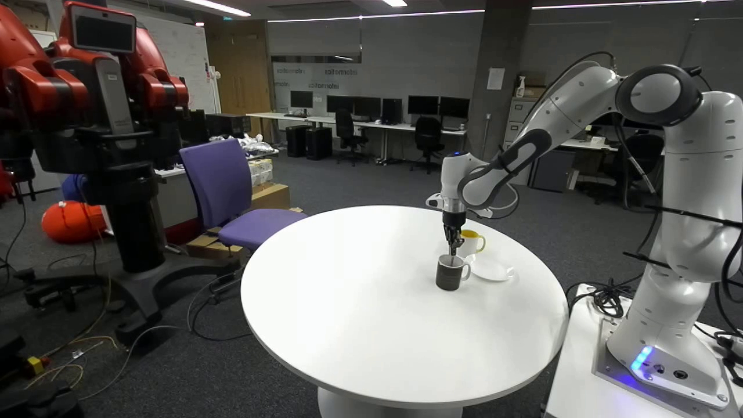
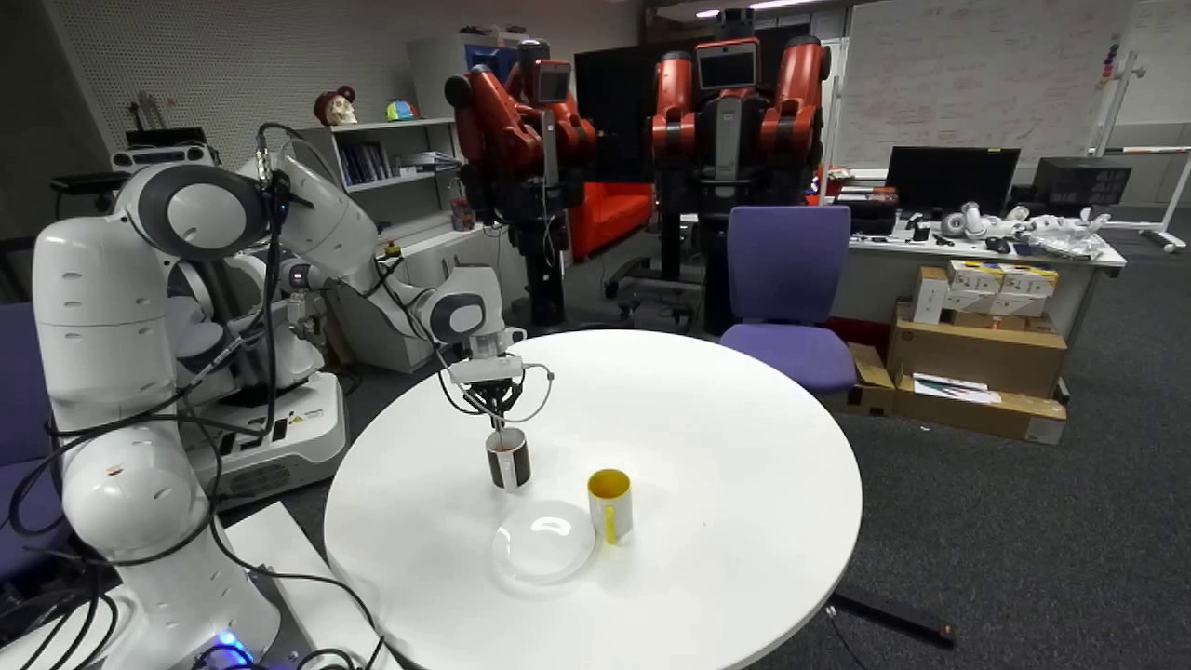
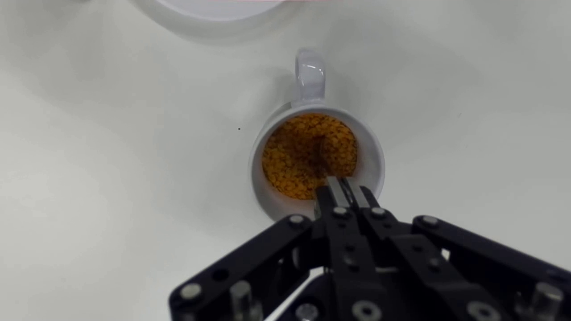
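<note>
You are holding the black two-fingered gripper (image 3: 346, 189) over a dark-grey, white-handled ceramic mug (image 1: 448, 277) of orange flakes (image 3: 287, 162) on the round white table (image 1: 348, 290); its fingers (image 3: 336, 191), nearly together, are pinching a thin grey stem (image 2: 501, 437) reaching inside the mug.

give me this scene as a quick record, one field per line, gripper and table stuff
hold: gripper shut on a thin utensil, probably a spoon
utensil position: reaching down into the dark mug; lower end hard to make out
dark mug: upright, white inside
contents: orange grains
nearby: white plate; yellow-lined mug, upright
surface: round white table
background: purple chair
</note>
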Motion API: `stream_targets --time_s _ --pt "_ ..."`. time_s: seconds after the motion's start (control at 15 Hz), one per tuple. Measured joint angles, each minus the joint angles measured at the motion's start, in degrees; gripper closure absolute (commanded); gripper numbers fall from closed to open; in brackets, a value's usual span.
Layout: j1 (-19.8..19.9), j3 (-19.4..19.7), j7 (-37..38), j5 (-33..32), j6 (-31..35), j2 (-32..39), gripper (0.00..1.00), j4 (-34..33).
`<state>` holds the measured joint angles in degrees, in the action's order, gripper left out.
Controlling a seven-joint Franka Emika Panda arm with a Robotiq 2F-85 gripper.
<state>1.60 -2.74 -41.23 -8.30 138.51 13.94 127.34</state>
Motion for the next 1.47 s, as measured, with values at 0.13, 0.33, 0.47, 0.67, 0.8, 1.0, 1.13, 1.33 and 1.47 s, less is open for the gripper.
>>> stream_targets --time_s 0.13,0.33,0.47,0.67,0.8,1.0,1.13,1.33,1.47 --pt "-0.01 -0.06 0.00 -0.07 0.00 0.00 0.99 -0.16" --pt "0.05 0.45 0.00 -0.41 0.00 0.00 0.99 -0.41" --pt "0.06 0.83 0.00 -0.42 -0.01 -0.01 0.99 -0.39" --pt "0.06 0.65 -0.47 -0.08 -0.65 -0.07 0.99 -0.12" --pt "0.04 0.24 -0.95 0.26 -0.97 -0.07 0.99 -0.08" --pt "0.00 -0.24 -0.98 0.36 -0.98 -0.07 0.99 -0.35" --pt "0.03 -0.17 -0.98 0.35 -0.98 -0.07 0.99 -0.76" --pt "0.11 0.32 -0.98 0.27 -0.99 -0.08 0.99 -1.00" --pt "0.17 0.67 -0.98 0.27 -1.14 -0.10 0.99 -0.95"
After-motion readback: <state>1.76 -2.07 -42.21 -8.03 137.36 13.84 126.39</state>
